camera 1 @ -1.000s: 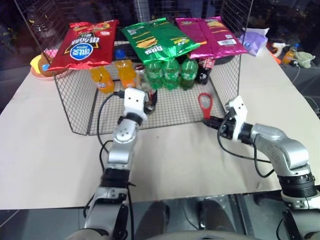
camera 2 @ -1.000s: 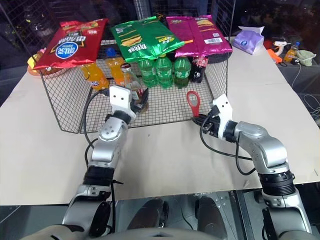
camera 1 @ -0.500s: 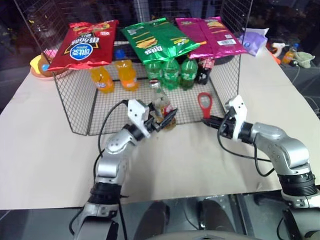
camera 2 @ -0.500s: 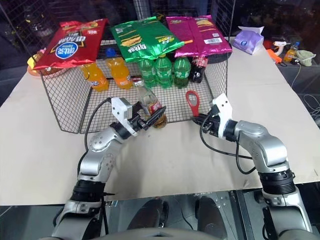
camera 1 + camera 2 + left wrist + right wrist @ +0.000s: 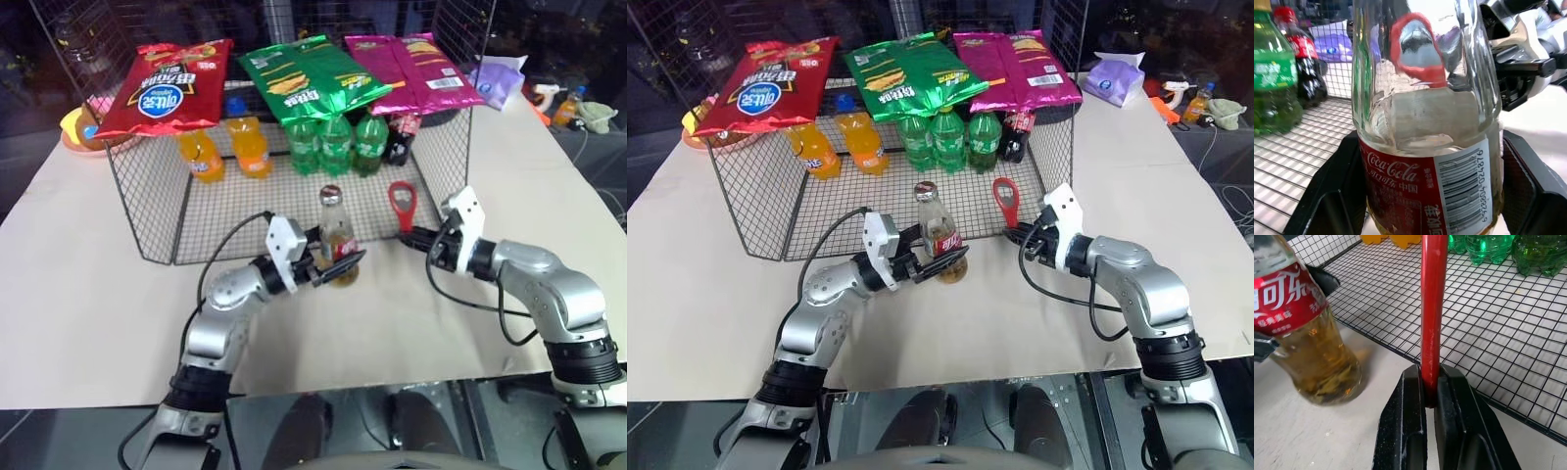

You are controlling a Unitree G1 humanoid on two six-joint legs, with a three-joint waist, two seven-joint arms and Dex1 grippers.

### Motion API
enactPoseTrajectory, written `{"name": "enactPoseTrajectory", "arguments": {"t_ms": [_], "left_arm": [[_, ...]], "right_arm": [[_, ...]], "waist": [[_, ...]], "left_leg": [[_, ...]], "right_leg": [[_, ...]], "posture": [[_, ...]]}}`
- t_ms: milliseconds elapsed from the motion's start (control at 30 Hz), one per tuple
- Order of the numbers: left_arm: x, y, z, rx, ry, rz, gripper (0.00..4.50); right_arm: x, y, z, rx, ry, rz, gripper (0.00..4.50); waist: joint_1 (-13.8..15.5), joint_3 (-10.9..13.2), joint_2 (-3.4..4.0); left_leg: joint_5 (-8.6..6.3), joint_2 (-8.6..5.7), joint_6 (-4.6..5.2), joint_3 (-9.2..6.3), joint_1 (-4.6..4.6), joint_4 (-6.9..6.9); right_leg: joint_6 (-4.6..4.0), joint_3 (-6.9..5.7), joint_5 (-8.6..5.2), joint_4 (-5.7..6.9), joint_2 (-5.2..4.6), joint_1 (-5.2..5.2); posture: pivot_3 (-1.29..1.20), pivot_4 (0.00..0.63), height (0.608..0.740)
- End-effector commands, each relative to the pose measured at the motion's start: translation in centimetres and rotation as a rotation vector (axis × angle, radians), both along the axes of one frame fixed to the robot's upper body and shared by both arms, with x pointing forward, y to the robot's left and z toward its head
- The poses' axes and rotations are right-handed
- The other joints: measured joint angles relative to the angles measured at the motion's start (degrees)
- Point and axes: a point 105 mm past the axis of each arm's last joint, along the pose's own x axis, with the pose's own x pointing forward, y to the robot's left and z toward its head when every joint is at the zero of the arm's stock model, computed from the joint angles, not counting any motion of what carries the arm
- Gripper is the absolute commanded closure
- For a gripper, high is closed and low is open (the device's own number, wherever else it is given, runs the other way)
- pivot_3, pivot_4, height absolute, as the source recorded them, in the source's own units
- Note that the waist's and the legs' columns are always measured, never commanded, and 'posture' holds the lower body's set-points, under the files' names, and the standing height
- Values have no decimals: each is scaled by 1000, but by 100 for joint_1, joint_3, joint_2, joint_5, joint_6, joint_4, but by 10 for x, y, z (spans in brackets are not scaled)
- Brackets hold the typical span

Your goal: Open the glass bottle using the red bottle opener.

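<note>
Left gripper [image 5: 338,266] jaws clamp the glass bottle [image 5: 336,238] at its red Coca-Cola label, upright, at the wire basket's [image 5: 147,196] open front over the surface [image 5: 88,294]. Right gripper [image 5: 409,235] jaws clenched on the red bottle opener [image 5: 401,204], standing upright beside the bottle.

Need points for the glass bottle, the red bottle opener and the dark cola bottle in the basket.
glass bottle [image 5: 336,241]: left eye view, on the red label at its middle.
red bottle opener [image 5: 402,199]: left eye view, on the rim of its looped top.
dark cola bottle [image 5: 1016,134]: right eye view, on its body, beside the green bottles.
</note>
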Motion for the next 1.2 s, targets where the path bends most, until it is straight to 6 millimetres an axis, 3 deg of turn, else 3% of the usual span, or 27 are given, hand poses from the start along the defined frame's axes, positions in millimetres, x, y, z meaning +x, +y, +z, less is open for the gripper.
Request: {"name": "enactPoseTrajectory", "arguments": {"t_ms": [33,500,567,633,867,1033,1200], "left_arm": [[1,-2,15,-6,-97,5,1704],[-4,1,6,50,-134,-3,1704],[-4,1,6,41,-135,5,702],[-4,1,6,37,-138,10,7],[-3,7,21,-54,-177,42,7],[-5,9,46,-161,-204,36,7],[-10,8,48,-161,-196,0,7]], "right_arm": [[1,-3,12,9,-56,-3,4500],[1,-2,12,11,-62,-3,4500],[1,-2,12,10,-62,-3,4500],[1,-3,12,10,-62,-3,4500],[2,-2,11,8,-58,1,4500],[2,-1,12,7,-60,3,4500],[2,0,15,12,-70,13,4500]], "waist": [[1,0,0],[0,0,0],[0,0,0],[3,0,0],[2,0,1],[2,0,0],[0,0,0]], "left_leg": [[0,0,0,0,0,0],[0,0,0,-1,0,0],[0,0,0,-1,0,0],[0,1,0,-1,2,0],[0,1,0,-1,3,0],[0,2,1,-1,3,0],[0,2,0,-1,3,0]], "right_leg": [[0,0,0,0,0,0],[0,0,0,0,0,0],[0,0,0,0,0,0],[0,0,0,0,-1,2],[0,0,0,0,-1,2],[0,0,0,0,-1,3],[0,0,0,0,0,3]], "posture": [[0,150,740],[0,150,740],[0,150,740],[0,150,740],[0,150,740],[0,150,740],[0,150,740]]}}
